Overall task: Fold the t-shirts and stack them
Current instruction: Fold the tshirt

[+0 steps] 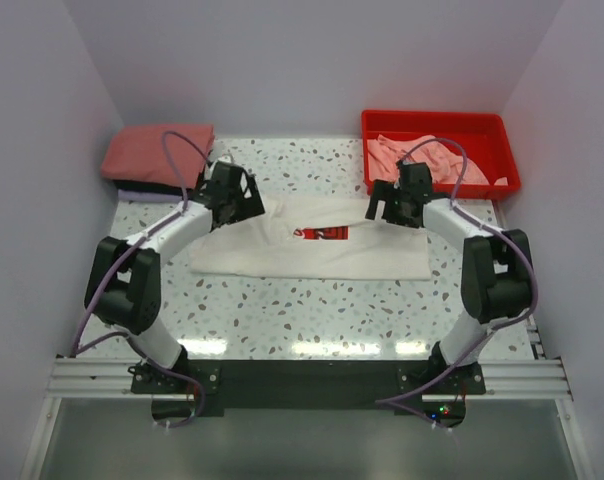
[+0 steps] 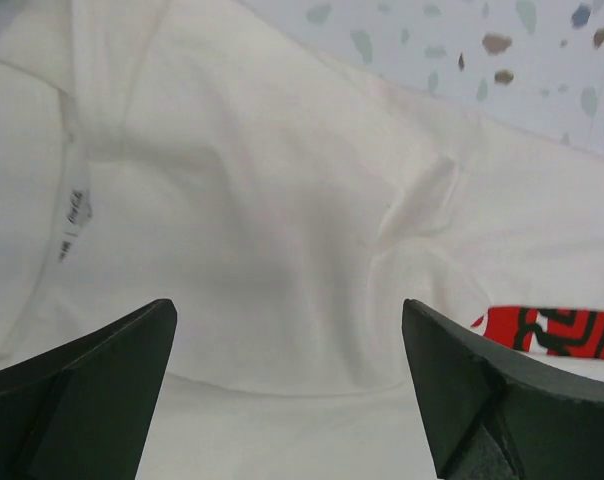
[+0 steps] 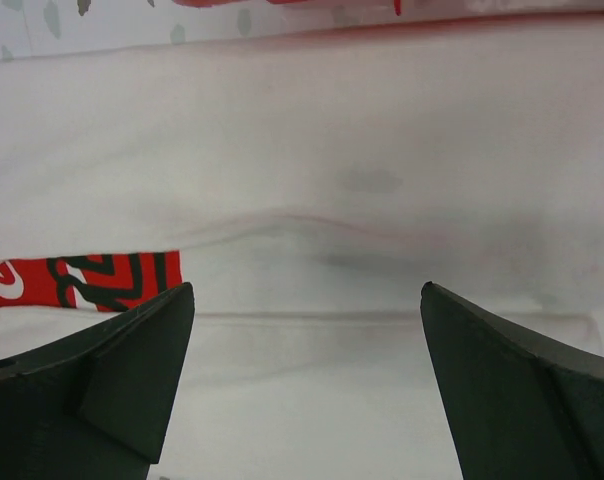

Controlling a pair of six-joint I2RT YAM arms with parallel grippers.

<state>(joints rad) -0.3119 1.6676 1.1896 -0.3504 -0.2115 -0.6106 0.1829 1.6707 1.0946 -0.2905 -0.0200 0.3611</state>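
- Speckled tabletop (image 1: 312, 310) is covered centrally by the white t-shirt (image 1: 282, 255).
- Left gripper (image 2: 287, 400) and right gripper (image 3: 307, 390) are held released, empty, over its 12 o'clock edge.
- Layering is unclear; one layer alone might be pinched, skewing the fold.

Speckled table (image 1: 312, 310): white tee (image 1: 312, 250) centre, folded tee stack (image 1: 157, 158) far-left corner, red tray (image 1: 432, 116) far-right corner.
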